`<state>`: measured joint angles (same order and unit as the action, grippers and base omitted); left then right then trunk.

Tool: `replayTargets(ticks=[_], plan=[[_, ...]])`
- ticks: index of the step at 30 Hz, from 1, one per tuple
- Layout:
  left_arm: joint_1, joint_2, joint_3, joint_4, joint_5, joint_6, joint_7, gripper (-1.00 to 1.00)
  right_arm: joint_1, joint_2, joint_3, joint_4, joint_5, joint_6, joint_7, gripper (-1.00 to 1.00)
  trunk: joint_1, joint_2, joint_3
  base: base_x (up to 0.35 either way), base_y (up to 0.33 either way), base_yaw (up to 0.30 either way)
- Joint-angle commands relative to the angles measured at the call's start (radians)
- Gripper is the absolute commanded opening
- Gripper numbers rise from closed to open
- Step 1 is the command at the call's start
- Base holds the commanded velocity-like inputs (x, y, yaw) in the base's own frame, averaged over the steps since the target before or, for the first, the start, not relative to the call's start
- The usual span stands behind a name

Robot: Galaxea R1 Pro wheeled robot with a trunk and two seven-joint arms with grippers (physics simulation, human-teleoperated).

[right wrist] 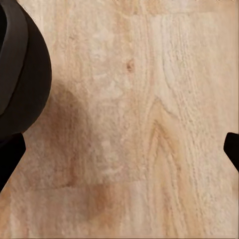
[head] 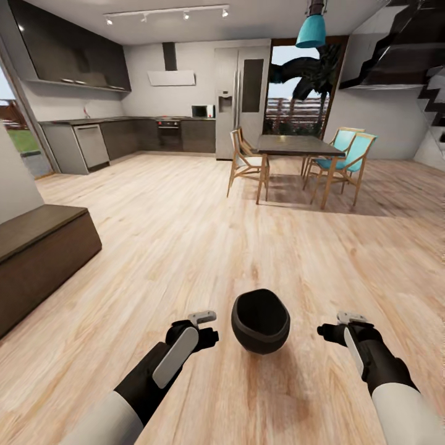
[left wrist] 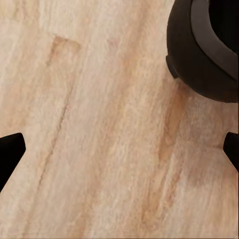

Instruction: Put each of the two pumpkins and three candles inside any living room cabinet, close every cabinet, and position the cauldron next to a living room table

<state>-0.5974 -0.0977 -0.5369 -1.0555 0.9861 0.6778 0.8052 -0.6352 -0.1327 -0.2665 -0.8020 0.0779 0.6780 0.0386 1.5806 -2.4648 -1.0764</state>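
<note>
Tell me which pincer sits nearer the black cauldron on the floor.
Left, slightly. The left pincer hangs just beside the cauldron on its left, a narrow strip of floor between them. The right pincer hangs on its other side, across a wider gap. Both are open.

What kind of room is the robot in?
Probably an open-plan home: a kitchen with a fridge and oven at the back, a dining table with chairs, and a wooden floor where a black cauldron sits.
</note>
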Motion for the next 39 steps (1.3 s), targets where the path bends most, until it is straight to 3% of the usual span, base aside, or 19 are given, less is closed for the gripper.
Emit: replayTargets(ticks=[1, 3, 4, 5, 6, 17, 21, 25, 31, 34, 39], plan=[[-0.001, 0.000, -0.002, 0.001, 0.009, 0.000, 0.009, 1.00, 0.000, 0.006, 0.010, 0.000, 0.009, 0.004, 0.005, 1.00, 0.000, 0.000, -0.001, 0.309, -0.182, -0.267], [-0.001, -0.001, -0.002, 0.006, 0.009, -0.003, 0.005, 1.00, 0.003, 0.018, 0.058, 0.002, 0.006, 0.002, 0.008, 1.00, 0.000, 0.000, -0.001, 0.310, -0.168, -0.267], [-0.001, 0.000, -0.002, 0.010, 0.009, -0.014, -0.022, 1.00, 0.006, 0.061, 0.133, 0.004, 0.004, 0.001, 0.010, 1.00, 0.000, 0.000, -0.001, 0.312, -0.152, -0.267], [-0.001, 0.000, -0.002, 0.012, 0.009, -0.015, -0.028, 1.00, 0.007, 0.071, 0.141, 0.004, 0.004, 0.001, 0.010, 1.00, 0.000, 0.000, -0.001, 0.312, -0.150, -0.267], [-0.001, 0.001, -0.002, 0.031, 0.007, -0.018, -0.045, 1.00, 0.008, 0.108, 0.163, 0.005, 0.006, 0.000, 0.012, 1.00, 0.000, 0.000, -0.001, 0.314, -0.127, -0.267], [0.000, 0.004, -0.001, 0.050, 0.006, -0.031, -0.053, 1.00, 0.010, 0.133, 0.189, 0.050, 0.006, -0.002, 0.016, 1.00, 0.000, 0.000, -0.001, 0.323, -0.046, -0.263], [0.001, 0.005, -0.001, 0.053, 0.006, -0.042, -0.054, 1.00, 0.009, 0.143, 0.231, 0.090, 0.003, -0.060, 0.016, 1.00, 0.000, 0.000, -0.001, 0.327, -0.003, -0.118], [0.001, 0.005, -0.001, 0.054, 0.006, -0.045, -0.054, 1.00, 0.009, 0.149, 0.244, 0.108, 0.002, -0.086, 0.016, 1.00, 0.000, 0.000, -0.001, 0.326, -0.001, -0.040], [0.004, 0.010, 0.003, 0.055, 0.009, -0.057, -0.052, 1.00, 0.009, 0.193, 0.253, 0.124, 0.003, -0.099, 0.016, 1.00, 0.000, 0.000, -0.001, 0.144, 0.000, -0.010], [0.006, 0.014, 0.007, 0.055, 0.010, -0.062, -0.046, 1.00, 0.009, 0.231, 0.254, 0.127, 0.004, -0.100, 0.013, 1.00, 0.000, 0.000, -0.001, 0.034, 0.000, 0.006], [0.007, 0.015, 0.008, 0.058, 0.012, -0.064, -0.044, 1.00, 0.008, 0.264, 0.254, 0.146, 0.005, -0.102, 0.005, 1.00, 0.000, 0.000, -0.001, 0.011, 0.000, 0.134]])
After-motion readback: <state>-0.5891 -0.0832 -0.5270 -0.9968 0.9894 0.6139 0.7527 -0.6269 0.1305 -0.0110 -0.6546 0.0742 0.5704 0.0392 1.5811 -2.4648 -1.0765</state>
